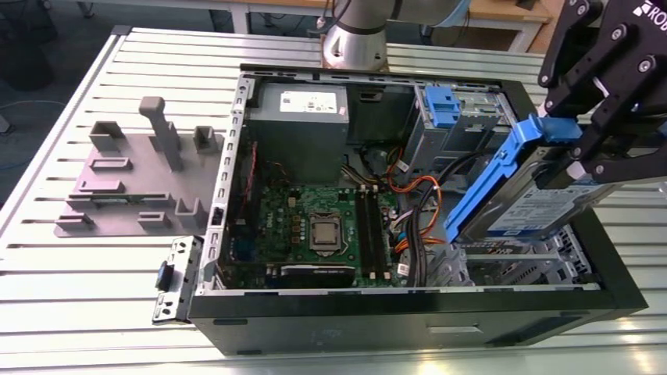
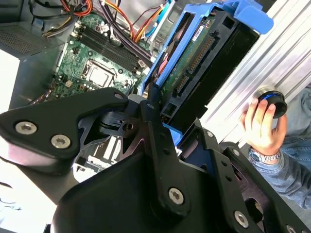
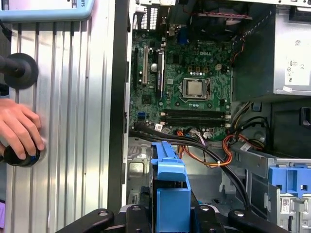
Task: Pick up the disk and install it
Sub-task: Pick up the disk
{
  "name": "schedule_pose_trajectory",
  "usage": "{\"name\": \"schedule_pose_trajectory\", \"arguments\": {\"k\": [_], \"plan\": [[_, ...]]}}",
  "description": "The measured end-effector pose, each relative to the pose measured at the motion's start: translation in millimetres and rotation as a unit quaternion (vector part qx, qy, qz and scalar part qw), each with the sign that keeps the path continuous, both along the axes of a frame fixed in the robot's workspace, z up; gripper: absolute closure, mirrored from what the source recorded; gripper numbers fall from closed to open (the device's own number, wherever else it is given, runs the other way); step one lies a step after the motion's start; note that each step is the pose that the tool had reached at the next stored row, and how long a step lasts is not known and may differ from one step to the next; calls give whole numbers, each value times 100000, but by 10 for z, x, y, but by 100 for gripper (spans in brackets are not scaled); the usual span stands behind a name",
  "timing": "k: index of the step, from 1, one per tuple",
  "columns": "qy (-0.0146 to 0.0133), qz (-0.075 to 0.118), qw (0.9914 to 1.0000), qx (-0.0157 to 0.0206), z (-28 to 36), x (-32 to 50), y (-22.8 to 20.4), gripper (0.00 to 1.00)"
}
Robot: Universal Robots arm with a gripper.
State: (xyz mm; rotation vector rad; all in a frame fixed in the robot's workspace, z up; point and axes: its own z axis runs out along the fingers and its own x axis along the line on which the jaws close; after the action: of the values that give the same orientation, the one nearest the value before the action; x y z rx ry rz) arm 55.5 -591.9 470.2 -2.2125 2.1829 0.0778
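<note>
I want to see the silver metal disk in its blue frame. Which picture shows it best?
The exterior view: the silver metal disk in its blue plastic frame hangs tilted over the open computer case, label showing, held by the black gripper. The second wrist view shows its underside and connector; the first wrist view shows the frame's blue end.

Printed labels inside an open PC case, mostly too small to read.
White sticker with fine print on the power supply [image 1: 312,100]; white-and-blue label on the disk [image 1: 536,212], text unreadable; white lettering, cut off at the frame edge, on the black housing [image 1: 644,17]; short white lettering on the motherboard [image 3: 194,73] in the first wrist view; tiny sticker on the drive cage [image 3: 286,206], illegible.
</note>
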Motion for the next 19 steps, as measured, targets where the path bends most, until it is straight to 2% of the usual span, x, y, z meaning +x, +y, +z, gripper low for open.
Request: {"name": "schedule_pose_trajectory", "arguments": {"k": [19], "plan": [[7,0,100000,-5,-12,80,-25,64]]}}
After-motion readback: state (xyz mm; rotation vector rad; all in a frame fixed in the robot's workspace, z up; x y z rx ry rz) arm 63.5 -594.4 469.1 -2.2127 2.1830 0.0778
